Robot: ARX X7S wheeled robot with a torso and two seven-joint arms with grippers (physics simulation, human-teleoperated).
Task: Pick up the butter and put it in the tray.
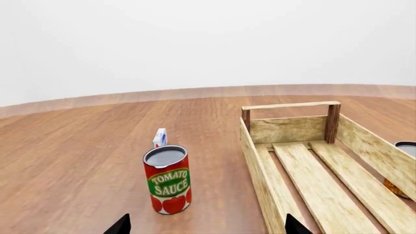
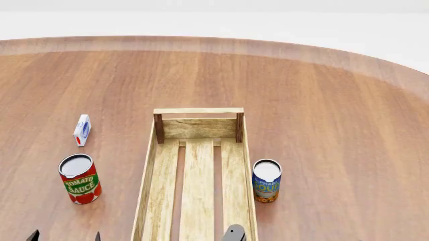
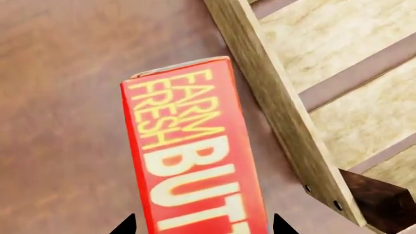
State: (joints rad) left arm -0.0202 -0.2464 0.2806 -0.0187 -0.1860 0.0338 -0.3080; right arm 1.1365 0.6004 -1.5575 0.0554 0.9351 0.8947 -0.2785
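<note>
Butter (image 3: 195, 161) sits between the right gripper (image 3: 202, 225) tips, long axis pointing away alongside the tray (image 3: 279, 107) wall; can't tell if it's clamped.

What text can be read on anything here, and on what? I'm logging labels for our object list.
"TOMATO SAUCE": on the red can.
"FARM FRESH BUTT", cut off by the frame edge: on the butter.
Blue soup can: lettering too blurred to read.
Small white carton: print too small.
</note>
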